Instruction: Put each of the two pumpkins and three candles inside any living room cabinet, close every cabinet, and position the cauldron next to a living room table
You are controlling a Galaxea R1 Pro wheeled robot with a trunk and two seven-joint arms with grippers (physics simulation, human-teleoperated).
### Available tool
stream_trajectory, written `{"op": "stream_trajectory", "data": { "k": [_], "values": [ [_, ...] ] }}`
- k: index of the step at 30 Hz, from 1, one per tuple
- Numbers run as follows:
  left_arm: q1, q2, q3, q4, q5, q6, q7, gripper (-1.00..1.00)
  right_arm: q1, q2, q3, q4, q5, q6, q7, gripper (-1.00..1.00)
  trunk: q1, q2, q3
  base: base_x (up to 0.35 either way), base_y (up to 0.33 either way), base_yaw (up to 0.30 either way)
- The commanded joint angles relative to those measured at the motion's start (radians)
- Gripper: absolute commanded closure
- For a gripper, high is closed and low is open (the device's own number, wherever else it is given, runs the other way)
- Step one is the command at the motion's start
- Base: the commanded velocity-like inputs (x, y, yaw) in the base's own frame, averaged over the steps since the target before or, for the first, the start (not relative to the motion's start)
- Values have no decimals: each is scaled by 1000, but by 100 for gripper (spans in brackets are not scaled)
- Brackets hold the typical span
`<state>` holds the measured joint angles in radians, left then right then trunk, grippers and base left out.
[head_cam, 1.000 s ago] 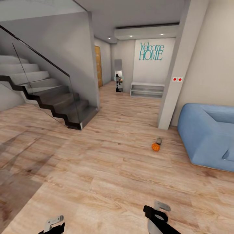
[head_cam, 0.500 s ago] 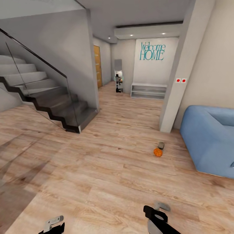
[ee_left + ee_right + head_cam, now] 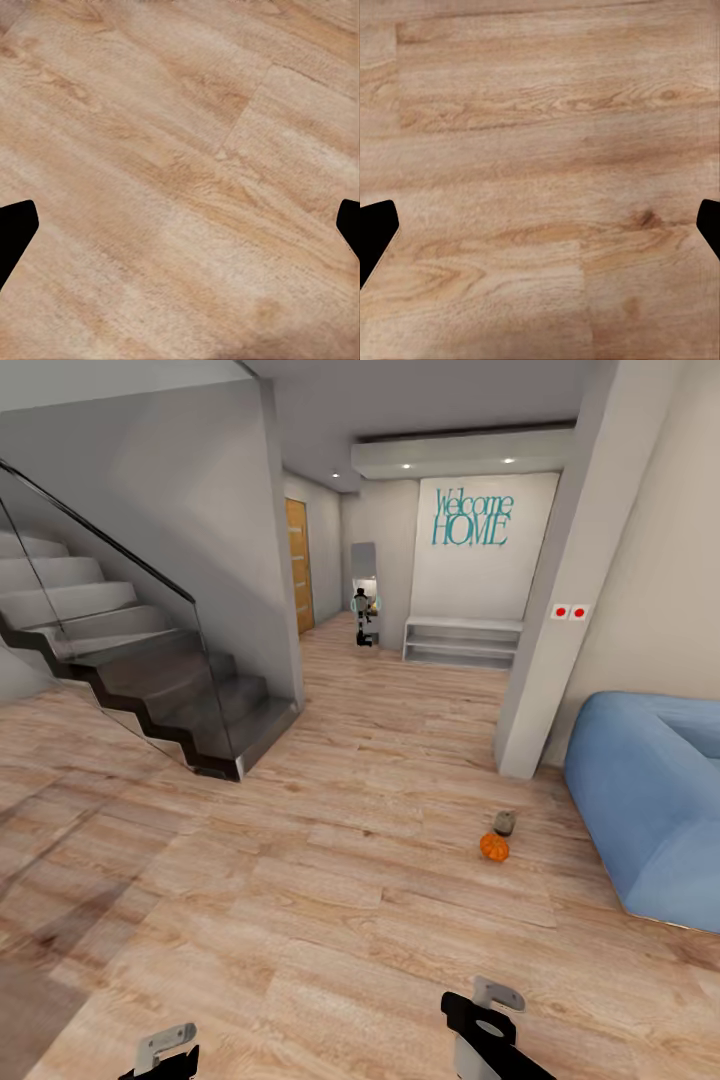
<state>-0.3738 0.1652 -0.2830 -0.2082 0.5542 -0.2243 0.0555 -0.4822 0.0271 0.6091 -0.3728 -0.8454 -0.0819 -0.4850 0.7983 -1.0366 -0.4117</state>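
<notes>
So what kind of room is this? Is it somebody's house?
Most likely a home, an open living room and hallway. There's a blue sofa, a staircase with a glass rail, and a "Welcome HOME" sign on the far wall. A pumpkin sits on the wooden floor.

Bright, even rendered light; soft shadows on floor (image 3: pixel 300 920); wide-angle edge distortion.

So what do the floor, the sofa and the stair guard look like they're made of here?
The floor looks like pale wood planks or laminate: grain, knots and board seams show in both wrist views. The sofa appears to be soft blue matte upholstery, with rounded edges and no sheen. The stair guard seems to be clear glass, since the dark steps show through it.
</notes>
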Motion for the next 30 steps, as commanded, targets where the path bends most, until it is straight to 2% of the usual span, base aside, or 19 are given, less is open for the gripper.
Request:
{"op": "stream_trajectory", "data": {
  "k": [1,30],
  "values": [
    [0,1,-8,0,4,-3,6,-100,-1,-1,8,0,-11,-7,-4,-100,1,-1,-1,333,0,0],
    [0,1,-8,0,4,-3,6,-100,-1,-1,8,0,-12,-7,-4,-100,1,-1,-1,333,0,0]
  ]
}}
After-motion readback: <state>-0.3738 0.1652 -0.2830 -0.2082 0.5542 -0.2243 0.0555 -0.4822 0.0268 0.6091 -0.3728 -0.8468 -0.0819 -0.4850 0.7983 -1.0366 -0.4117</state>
